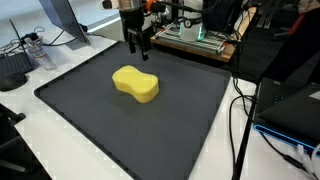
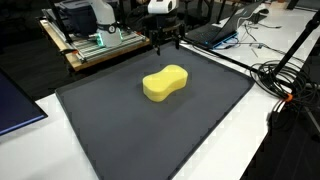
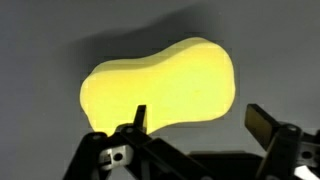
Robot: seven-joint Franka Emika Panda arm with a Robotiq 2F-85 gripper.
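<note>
Sponge (image 1: 136, 84) lies clear of the spread jaws.

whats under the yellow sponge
The yellow sponge lies flat on the dark grey mat, which shows all round it. The patch right beneath it is covered, so anything there cannot be seen. The open gripper hangs apart from it.

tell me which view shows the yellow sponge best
The wrist view: the yellow sponge fills about a quarter of the picture from above, its waisted outline clear. Both exterior views show it whole but small, lying on the dark mat, apart from the open end effector.
</note>
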